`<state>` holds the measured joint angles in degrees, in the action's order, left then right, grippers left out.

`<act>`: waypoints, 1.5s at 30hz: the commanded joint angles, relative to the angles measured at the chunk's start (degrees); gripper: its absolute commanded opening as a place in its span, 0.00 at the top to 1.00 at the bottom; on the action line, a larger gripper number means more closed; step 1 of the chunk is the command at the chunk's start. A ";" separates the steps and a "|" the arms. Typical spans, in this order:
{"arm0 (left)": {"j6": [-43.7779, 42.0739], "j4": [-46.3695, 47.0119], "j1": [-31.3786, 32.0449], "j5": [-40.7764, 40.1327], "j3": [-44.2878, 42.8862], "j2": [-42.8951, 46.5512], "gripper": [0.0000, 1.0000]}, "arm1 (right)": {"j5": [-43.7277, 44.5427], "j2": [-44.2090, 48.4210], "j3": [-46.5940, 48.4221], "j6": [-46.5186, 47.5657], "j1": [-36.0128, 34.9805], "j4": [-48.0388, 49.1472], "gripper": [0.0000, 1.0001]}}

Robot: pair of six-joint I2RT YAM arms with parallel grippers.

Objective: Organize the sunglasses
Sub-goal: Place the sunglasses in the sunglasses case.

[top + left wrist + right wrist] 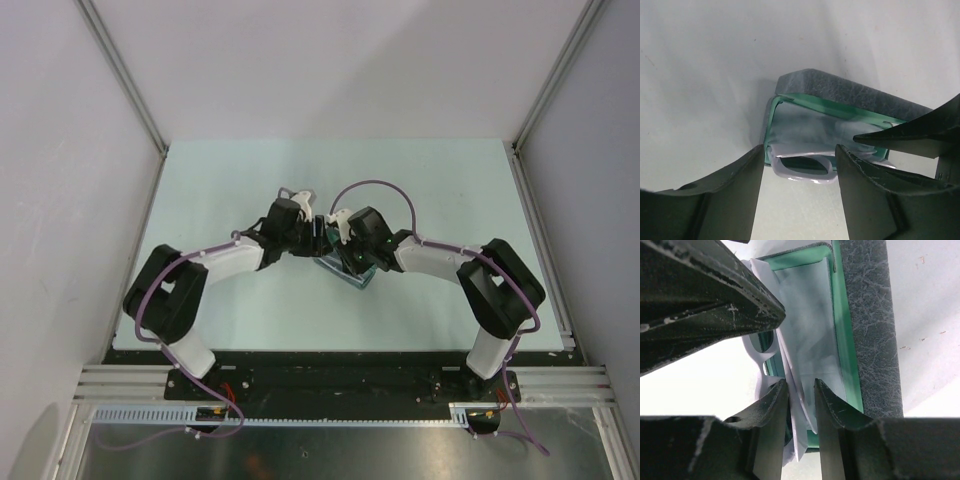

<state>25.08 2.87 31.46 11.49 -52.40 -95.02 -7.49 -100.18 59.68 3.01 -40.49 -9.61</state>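
Top view: both arms meet mid-tabletop (250, 180), left gripper (312, 232) and right gripper (340, 228) nose to nose above the grey case (345, 272).
Left wrist: jaws apart, flanking the white sunglasses (802, 167) at the open case's near rim, cloth (810, 127) just behind.
Right wrist: jaws narrowly apart, sunglasses' arms between them; sunglasses (757, 352) at the case's open edge.

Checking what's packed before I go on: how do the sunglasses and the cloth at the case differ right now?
The sunglasses are a stiff white frame; the cloth is a soft, pale, creased sheet. The sunglasses sit at one rim of the case and poke out past it, while the cloth spreads across the green lining. Both are light-coloured and lie at least partly in the open case.
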 commanded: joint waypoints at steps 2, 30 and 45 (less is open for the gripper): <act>1.55 1.70 0.44 -6.91 1.77 1.85 0.36 | 1.77 1.57 -0.18 -0.72 -0.03 0.82 0.69; -0.48 6.09 0.44 -2.08 6.26 5.99 0.34 | -9.48 1.13 -0.18 5.43 1.64 0.11 0.98; 2.52 11.71 1.93 -5.24 9.34 0.36 0.33 | -9.30 2.44 -0.18 4.03 1.64 0.91 0.79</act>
<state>26.61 12.49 32.29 7.64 -43.55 -93.51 -15.09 -100.18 59.42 7.60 -38.61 -9.63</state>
